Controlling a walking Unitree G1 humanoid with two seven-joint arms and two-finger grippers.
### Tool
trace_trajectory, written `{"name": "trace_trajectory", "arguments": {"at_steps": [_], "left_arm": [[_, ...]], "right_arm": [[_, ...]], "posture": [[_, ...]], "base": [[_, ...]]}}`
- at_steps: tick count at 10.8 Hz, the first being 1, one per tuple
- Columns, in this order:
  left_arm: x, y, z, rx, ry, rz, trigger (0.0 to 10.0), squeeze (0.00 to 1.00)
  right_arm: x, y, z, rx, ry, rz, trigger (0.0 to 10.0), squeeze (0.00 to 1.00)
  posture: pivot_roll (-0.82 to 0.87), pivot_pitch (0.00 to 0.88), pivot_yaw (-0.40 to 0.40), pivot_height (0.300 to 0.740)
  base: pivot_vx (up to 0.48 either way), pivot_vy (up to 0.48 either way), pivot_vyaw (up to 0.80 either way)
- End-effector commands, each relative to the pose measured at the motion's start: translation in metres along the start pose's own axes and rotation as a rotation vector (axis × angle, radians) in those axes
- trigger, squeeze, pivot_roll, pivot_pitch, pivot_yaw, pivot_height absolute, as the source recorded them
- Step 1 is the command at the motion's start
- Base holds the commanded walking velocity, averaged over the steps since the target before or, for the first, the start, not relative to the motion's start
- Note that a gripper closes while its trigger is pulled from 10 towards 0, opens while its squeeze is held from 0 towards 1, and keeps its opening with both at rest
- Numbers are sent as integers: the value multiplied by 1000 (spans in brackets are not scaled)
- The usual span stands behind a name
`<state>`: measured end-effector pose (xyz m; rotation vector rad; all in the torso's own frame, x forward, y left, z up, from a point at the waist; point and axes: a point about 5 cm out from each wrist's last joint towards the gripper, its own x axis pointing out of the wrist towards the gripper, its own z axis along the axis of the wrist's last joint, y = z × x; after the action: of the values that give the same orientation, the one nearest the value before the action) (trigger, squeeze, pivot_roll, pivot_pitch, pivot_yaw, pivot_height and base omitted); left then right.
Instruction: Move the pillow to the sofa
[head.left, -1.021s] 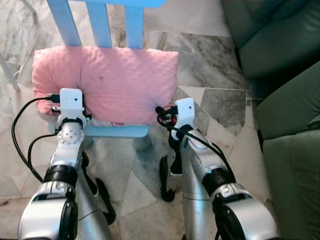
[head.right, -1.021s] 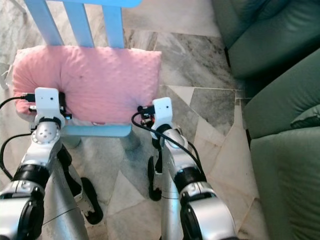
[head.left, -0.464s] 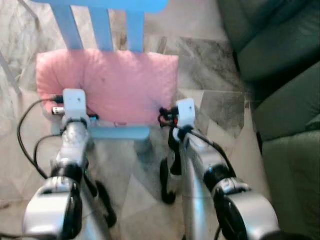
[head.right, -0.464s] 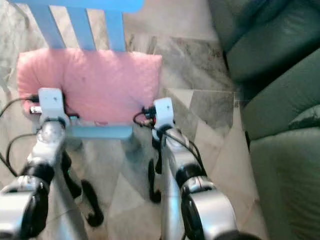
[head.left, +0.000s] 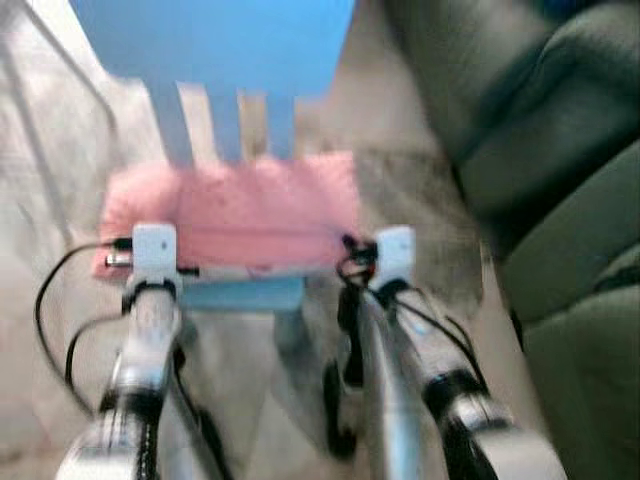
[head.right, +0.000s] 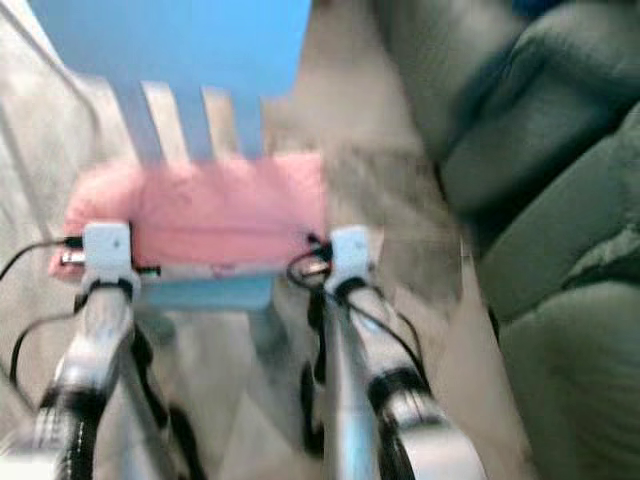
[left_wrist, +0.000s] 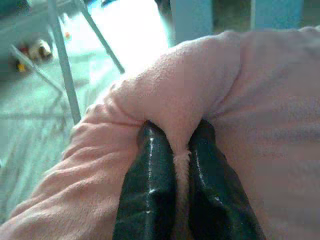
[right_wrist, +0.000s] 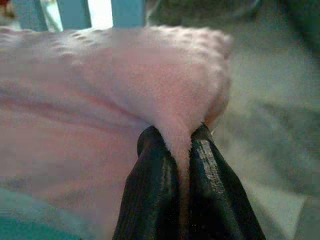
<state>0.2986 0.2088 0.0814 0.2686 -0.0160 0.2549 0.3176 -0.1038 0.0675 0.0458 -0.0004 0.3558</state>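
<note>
On the blue chair (head.left: 240, 290) your left gripper (left_wrist: 173, 150) and right gripper (right_wrist: 177, 145) stay clamped on the pillow (head.left: 240, 210); the head view has tilted up, blurred, so you look to be starting the lift.

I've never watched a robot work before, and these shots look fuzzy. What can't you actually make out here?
- Head views: motion blur smears the pillow, blue chair and sofa; fine detail is lost.
- Whether the pillow has lifted off the chair seat: too blurred to tell.
- Left hand and right hand: fingertips are buried in pinched pillow fabric.
- Small things on the floor, left wrist view: too small and blurred to name.
</note>
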Motion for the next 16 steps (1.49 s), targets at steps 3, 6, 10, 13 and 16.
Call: {"name": "trace_trajectory", "arguments": {"at_steps": [3,6,10,13,16], "left_arm": [[-48,6,-8,40,23,-83,0,0],[-63,7,2,93,2,-84,5059,0],[-49,-14,15,-22,18,-98,10000,0],[-47,-17,19,-41,29,-71,10000,0],[-45,-22,21,-74,44,-102,10000,0]], "right_arm": [[-50,-28,9,-66,-94,-107,0,0],[-86,-30,13,-71,-79,-177,0,0],[-66,-31,32,-111,-87,-160,10000,0],[-63,-28,36,-77,-74,-171,10000,0],[-61,-32,41,-73,-80,-195,10000,0]], "posture": [[22,20,-25,445],[2,34,-38,445],[0,39,-66,460],[-3,46,-65,515],[-15,47,-57,565]], "base": [[0,0,0],[0,0,0],[0,0,0],[0,0,0],[0,0,0]]}}
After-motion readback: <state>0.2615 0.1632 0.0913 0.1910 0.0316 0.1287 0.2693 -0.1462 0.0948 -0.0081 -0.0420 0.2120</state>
